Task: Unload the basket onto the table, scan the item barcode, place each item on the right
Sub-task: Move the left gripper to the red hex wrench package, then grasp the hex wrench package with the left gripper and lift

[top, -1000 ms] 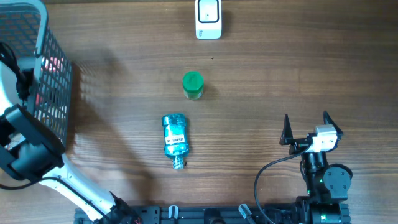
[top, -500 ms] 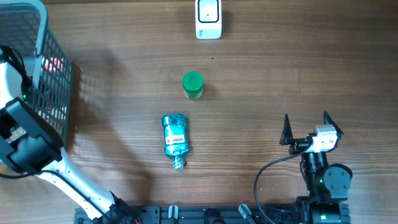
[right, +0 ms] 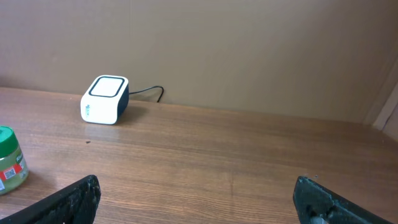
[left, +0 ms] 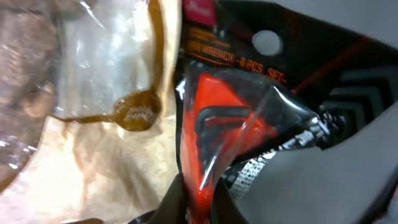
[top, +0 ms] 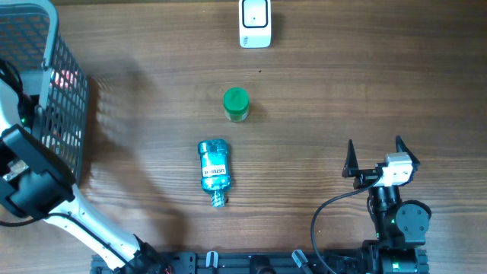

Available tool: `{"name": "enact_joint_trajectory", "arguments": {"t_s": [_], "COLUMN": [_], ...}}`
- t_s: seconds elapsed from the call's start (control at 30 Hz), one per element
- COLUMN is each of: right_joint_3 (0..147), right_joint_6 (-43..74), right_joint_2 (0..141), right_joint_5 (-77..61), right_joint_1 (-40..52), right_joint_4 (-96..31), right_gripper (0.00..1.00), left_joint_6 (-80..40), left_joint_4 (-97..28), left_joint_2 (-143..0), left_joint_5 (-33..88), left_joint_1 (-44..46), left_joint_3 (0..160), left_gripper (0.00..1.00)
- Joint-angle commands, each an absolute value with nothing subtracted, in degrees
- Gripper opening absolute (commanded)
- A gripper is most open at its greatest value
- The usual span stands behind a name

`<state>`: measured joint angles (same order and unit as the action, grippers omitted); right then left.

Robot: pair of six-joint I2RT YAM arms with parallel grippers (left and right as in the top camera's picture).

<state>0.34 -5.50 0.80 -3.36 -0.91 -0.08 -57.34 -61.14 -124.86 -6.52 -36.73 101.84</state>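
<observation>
Just now the left gripper (left: 198, 202) had finished closing inside the wire basket (top: 65, 91) at the upper left of the overhead view. Its jaws stood clamped on the lower edge of a red-and-black pack (left: 245, 118), with a clear bag (left: 106, 118) lying just beside it. The left arm had barely shifted meanwhile. That grip probably meant the pick was made, leaving the lift out and the carry to the white scanner (top: 255, 23) at top centre. The right gripper (top: 374, 150), lower right, rested with jaws wide apart, holding nothing. A green-capped jar (top: 236, 104) and a blue bottle (top: 214, 171) lay untouched mid-frame.
</observation>
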Motion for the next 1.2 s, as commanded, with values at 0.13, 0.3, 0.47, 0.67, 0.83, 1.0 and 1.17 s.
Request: {"name": "enact_joint_trajectory", "arguments": {"t_s": [0.13,0.3,0.47,0.67,0.83,1.0,1.17], "right_joint_3": [0.3,0.3,0.3,0.3,0.3,0.3,0.3], "right_joint_6": [-6.0,-6.0,-6.0,-6.0,-6.0,-6.0,-6.0], "right_joint_2": [0.6,0.6,0.6,0.6,0.6,0.6,0.6], "right_joint_5": [-3.0,-3.0,-3.0,-3.0,-3.0,-3.0,-3.0], "right_joint_1": [-0.5,-0.5,-0.5,-0.5,-0.5,-0.5,-0.5], "right_joint_4": [0.1,0.1,0.1,0.1,0.0,0.1,0.1], "right_gripper": [1.0,1.0,1.0,1.0,1.0,1.0,1.0], "left_joint_6": [-57.2,-56.0,-55.7,-55.2,-52.7,-52.7,-52.8], "left_joint_4": [-62.3,-62.4,-63.1,-63.2,-62.0,-59.4,-58.8], "left_joint_2": [-118.3,-112.2,-106.1,-98.1,-88.8,-78.3,-70.7], "left_joint_5": [-5.8,-5.8,-5.8,-4.6,2.6,19.1,30.9], "left_joint_1": [-37.8,-37.8,-37.8,-37.8,-37.8,-37.7,-33.1], "left_joint_3": [100.6,100.6,100.6,100.6,102.5,105.9,106.0], "left_gripper": [0.04,0.04,0.04,0.04,0.04,0.04,0.04]}}
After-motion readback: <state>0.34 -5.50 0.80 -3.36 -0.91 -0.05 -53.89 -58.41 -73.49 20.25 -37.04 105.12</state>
